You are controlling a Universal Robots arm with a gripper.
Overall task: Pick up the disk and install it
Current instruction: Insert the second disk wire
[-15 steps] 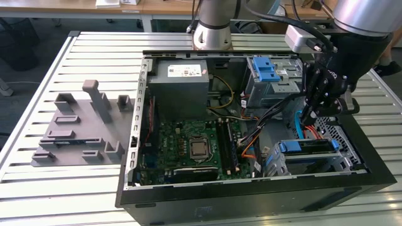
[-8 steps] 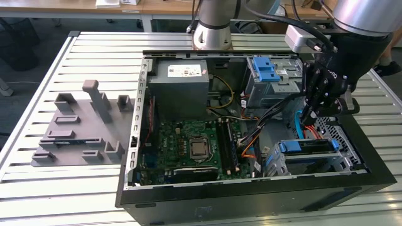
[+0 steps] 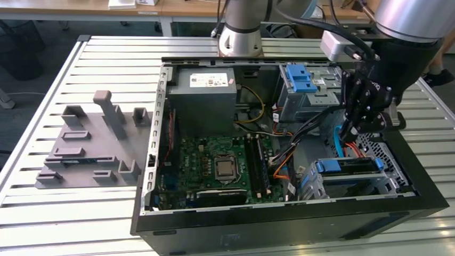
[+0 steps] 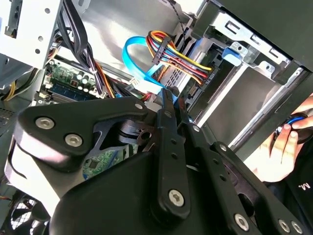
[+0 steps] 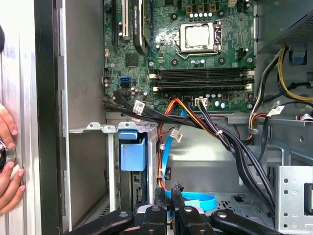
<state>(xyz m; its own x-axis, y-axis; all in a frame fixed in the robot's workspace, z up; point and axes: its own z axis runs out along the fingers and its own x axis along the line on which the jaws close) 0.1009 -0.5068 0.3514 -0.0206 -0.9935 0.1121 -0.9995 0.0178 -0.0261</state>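
Note:
The disk (image 3: 346, 166) sits in the metal drive cage (image 3: 387, 186) at the near right corner of the open computer case, its blue side rails showing at both ends. In the first wrist view its blue rail tab (image 5: 132, 152) shows at the cage's mouth. My gripper (image 3: 353, 136) hangs inside the case just above and behind the cage, among the cables. Its black fingers (image 5: 159, 196) stand together, shut, most likely on something thin. A blue flat cable (image 5: 193, 200) runs just past the fingertips.
The grey power supply box (image 3: 202, 88) and the green motherboard (image 3: 220, 165) fill the case's left half. A blue latch piece (image 3: 302, 80) tops the far bay. Cable bundles (image 5: 230, 142) cross near the gripper. A person's hand (image 5: 7, 147) rests outside the case. A grey fixture (image 3: 92, 144) lies on the table.

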